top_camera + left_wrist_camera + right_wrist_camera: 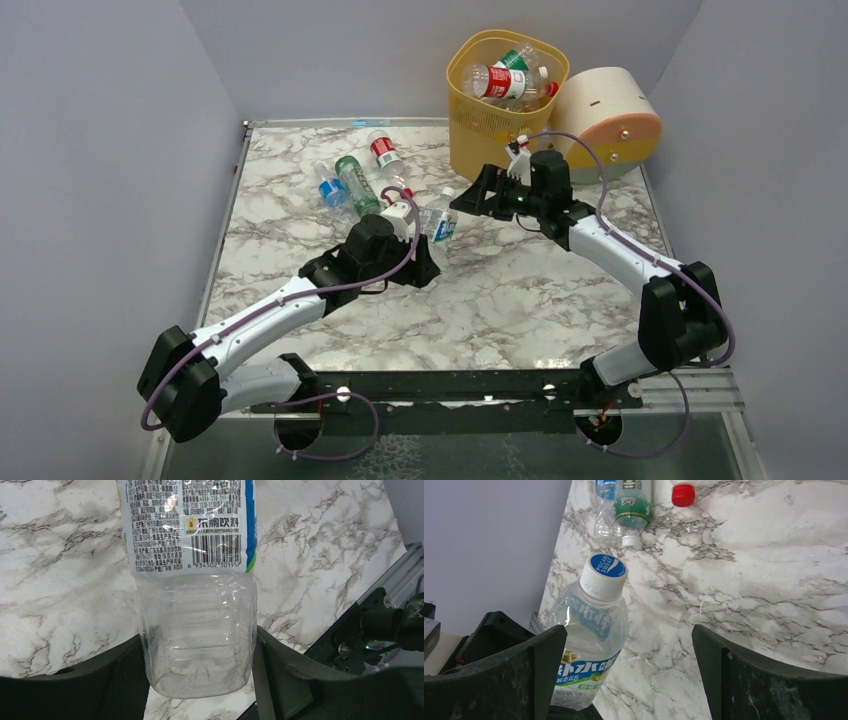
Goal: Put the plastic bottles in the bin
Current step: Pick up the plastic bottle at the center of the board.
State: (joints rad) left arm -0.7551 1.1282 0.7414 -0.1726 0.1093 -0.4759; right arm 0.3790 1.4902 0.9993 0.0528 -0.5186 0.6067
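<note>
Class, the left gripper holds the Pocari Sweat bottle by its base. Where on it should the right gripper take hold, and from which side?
Grip the Pocari Sweat bottle's clear upper body just under the cap, coming in from the cap end. The left gripper clamps the base, so only that half is free, and the cap points toward the open right gripper.

Left gripper (200,680) clamped, right gripper (629,650) spread

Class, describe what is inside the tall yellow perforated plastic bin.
Inside the tall yellow perforated plastic bin lie clear plastic bottles, including a red-labelled bottle and a green-labelled bottle. Whatever lies beneath them is covered.
</note>
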